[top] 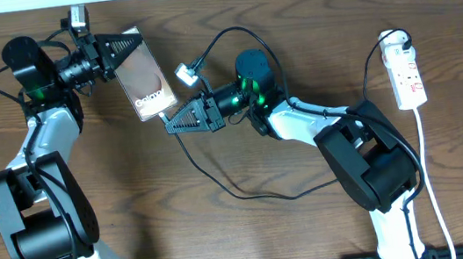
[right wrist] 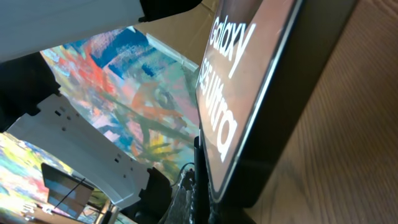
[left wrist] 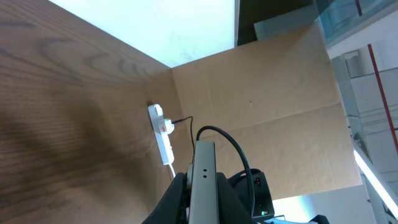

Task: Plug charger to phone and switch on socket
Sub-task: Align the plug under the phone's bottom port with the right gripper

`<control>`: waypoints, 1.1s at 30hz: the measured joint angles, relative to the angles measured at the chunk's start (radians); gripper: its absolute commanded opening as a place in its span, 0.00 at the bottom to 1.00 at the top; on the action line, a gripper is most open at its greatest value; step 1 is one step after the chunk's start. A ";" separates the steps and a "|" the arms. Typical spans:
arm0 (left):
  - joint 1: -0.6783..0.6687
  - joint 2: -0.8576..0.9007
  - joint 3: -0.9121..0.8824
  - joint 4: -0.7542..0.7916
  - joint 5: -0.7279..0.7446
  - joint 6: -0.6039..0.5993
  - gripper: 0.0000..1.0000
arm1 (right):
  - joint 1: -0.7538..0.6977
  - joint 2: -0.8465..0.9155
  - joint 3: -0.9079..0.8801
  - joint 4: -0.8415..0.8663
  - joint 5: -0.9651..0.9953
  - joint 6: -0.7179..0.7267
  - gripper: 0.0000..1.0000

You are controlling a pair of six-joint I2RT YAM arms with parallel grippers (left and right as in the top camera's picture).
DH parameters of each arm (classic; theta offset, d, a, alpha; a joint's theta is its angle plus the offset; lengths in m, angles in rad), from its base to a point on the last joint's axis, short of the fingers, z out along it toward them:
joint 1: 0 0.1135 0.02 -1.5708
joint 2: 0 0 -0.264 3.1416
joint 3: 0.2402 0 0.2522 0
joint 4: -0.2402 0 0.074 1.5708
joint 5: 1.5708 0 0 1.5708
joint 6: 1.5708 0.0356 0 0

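Phone (top: 148, 82): clamped at top end by left gripper (top: 126, 47), long axis slanting down toward right gripper (top: 169, 122). Sat just off phone's bottom edge, seemingly closed on charger (top: 262, 197) plug. Needed push along that axis.

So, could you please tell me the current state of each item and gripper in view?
phone: held off the table, tilted.
left gripper: shut on the phone.
right gripper: appears shut on the charger's plug, at the phone's lower edge.
charger: cable slack on the table; whether it is seated in the phone cannot be told.
socket: flat on the table; switch position unreadable.
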 measured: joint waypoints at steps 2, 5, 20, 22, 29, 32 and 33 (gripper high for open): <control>0.000 0.000 0.000 0.000 -0.002 -0.007 0.07 | 0.000 0.000 0.000 0.000 0.001 0.000 0.01; 0.000 0.000 0.000 0.000 -0.006 -0.024 0.07 | 0.000 0.000 0.000 0.000 0.002 0.000 0.01; 0.000 0.000 0.000 0.000 -0.013 -0.029 0.07 | -0.005 0.000 0.000 0.000 0.002 0.000 0.01; 0.000 0.000 0.000 0.000 -0.013 -0.029 0.07 | -0.005 0.000 0.000 0.000 0.002 0.000 0.01; 0.000 0.000 0.000 0.027 -0.005 -0.029 0.07 | -0.006 0.000 0.000 0.000 0.003 0.000 0.01; 0.000 0.000 0.000 0.029 -0.006 -0.029 0.08 | -0.010 0.000 0.000 0.000 0.002 0.000 0.01; 0.000 0.000 0.000 0.029 -0.006 -0.029 0.07 | -0.010 0.000 0.000 0.000 0.002 0.000 0.01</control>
